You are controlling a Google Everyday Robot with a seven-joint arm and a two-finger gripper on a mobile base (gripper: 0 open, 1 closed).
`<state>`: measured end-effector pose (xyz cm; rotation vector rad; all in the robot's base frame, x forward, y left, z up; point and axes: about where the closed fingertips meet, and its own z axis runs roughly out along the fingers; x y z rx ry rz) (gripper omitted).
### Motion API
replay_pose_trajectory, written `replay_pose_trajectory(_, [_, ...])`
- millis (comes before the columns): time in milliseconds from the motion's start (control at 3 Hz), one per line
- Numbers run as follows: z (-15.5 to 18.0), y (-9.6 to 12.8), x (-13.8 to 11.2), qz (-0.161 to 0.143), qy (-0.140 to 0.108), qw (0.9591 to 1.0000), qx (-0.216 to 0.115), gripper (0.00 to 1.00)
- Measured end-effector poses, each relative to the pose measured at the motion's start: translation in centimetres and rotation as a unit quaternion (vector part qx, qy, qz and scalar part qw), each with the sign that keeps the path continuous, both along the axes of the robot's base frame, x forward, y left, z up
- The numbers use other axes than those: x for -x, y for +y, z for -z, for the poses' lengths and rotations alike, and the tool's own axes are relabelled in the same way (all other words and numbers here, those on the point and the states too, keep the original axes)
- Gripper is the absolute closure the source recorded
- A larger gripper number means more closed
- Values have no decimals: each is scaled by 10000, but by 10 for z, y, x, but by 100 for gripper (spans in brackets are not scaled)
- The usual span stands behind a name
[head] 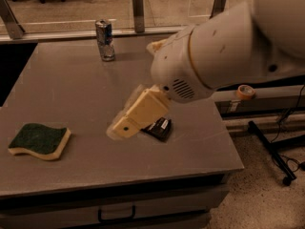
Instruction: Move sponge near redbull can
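Note:
The sponge, dark green on top with a pale yellow body, lies flat at the table's front left. The redbull can, slim and silver with blue panels, stands upright at the table's far edge, left of centre. My gripper hangs over the table's middle on a large white arm that fills the upper right of the view. It is to the right of the sponge, apart from it, and well in front of the can.
A flat black snack packet lies at mid-table, partly hidden behind my gripper. The grey table has a drawer below its front edge. A railing with posts runs behind the table. A black stand base sits on the floor at right.

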<state>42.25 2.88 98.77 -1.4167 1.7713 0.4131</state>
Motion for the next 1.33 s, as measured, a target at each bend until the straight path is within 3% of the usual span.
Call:
replay_pose_trajectory(333, [0,6,-11,151,-230,9996,-93,0])
replay_pose_trajectory(667, [0,11,-7,107,-210,9996,-131,0])
replay_pose_trajectory(1333, [56,90,16,-133,65,9978,-640,0])
